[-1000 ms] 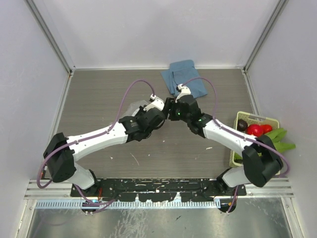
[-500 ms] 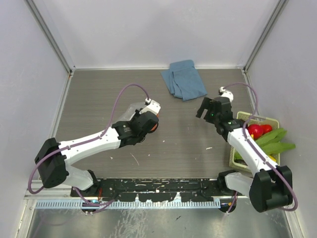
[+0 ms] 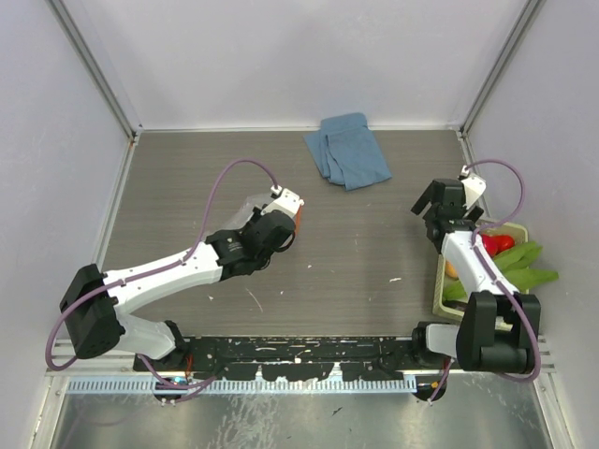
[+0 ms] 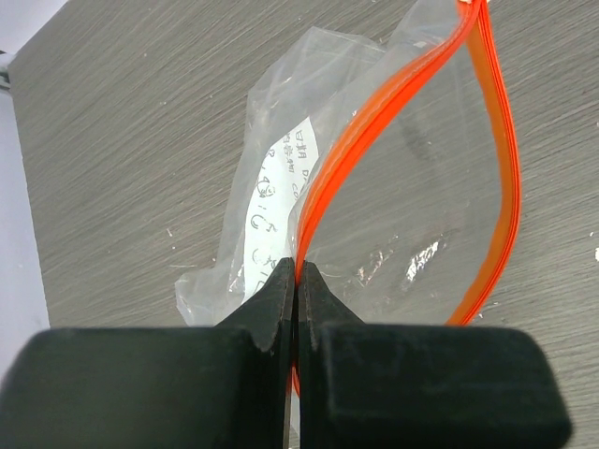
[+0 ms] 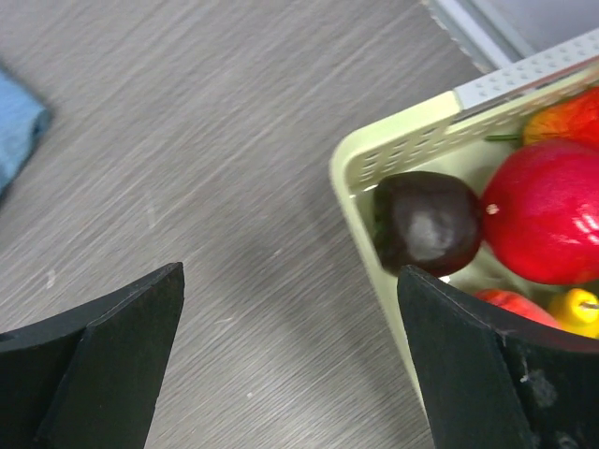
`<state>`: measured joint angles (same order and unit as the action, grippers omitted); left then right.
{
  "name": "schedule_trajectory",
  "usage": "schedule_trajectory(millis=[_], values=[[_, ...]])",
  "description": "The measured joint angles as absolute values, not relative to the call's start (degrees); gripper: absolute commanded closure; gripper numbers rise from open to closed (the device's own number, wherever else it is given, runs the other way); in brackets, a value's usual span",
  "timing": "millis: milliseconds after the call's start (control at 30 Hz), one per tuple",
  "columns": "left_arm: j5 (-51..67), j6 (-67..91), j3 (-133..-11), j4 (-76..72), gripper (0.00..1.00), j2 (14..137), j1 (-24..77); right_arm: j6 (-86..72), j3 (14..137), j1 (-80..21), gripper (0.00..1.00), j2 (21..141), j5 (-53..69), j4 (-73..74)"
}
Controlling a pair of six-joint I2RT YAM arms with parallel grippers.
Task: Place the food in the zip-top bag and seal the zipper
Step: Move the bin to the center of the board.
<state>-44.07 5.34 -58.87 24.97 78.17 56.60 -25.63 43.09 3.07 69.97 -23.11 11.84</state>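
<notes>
None of the food is in my zip-top bag yet. At left, my left gripper pinches its zipper. My right gripper hangs wide open over the eggplant in the right basket.

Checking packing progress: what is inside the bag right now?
Nothing is seen inside the bag; only the table shows through its clear plastic. The left gripper, pinching the zipper, covers the nearest edge.
</notes>
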Motion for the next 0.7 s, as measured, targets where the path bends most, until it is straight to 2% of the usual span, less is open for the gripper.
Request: schedule_trajectory(millis=[233, 700], values=[[-43.7, 5.3, -58.8, 24.9, 1.0, 78.2, 56.6, -24.2, 44.4, 5.2, 0.0, 77.6, -25.2, 10.2], [-43.5, 5.3, -58.8, 24.8, 1.0, 78.2, 56.6, -22.8, 53.2, 3.2, 0.0, 89.9, -16.6, 7.4]])
